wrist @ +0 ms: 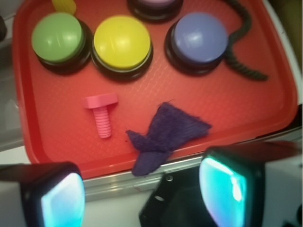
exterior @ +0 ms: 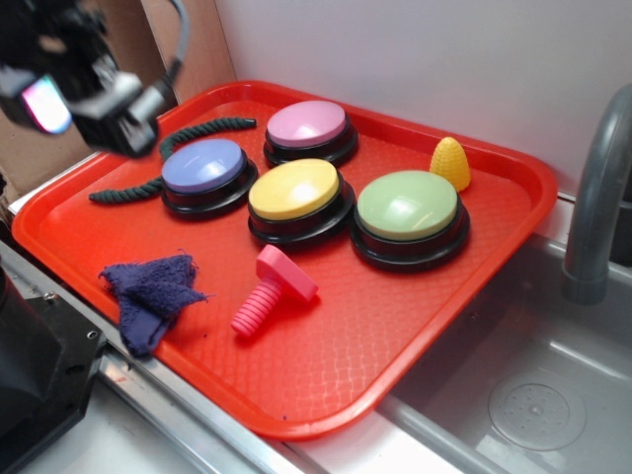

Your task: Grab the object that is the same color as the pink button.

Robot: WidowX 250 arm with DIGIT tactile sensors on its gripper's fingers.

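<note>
So, no writing or labels readable anywhere. The red tray (exterior: 474, 326) holds four push buttons: pink button (exterior: 307, 125) toward the back edge, blue button (exterior: 203, 168), yellow button (exterior: 294, 191) and green button (exterior: 407, 205) in a row in front of it. A yellow cone (exterior: 450, 162) sits by the back right corner, a dark rope (exterior: 193, 133) curls round the blue one. The pink bolt (exterior: 271, 288) lies on its side in open tray floor near the front edge, the blue cloth (exterior: 150, 291) just beside it, overhanging the rim. The gripper (wrist: 142, 189) hangs off the tray's front edge, spread wide, holding nothing.
</note>
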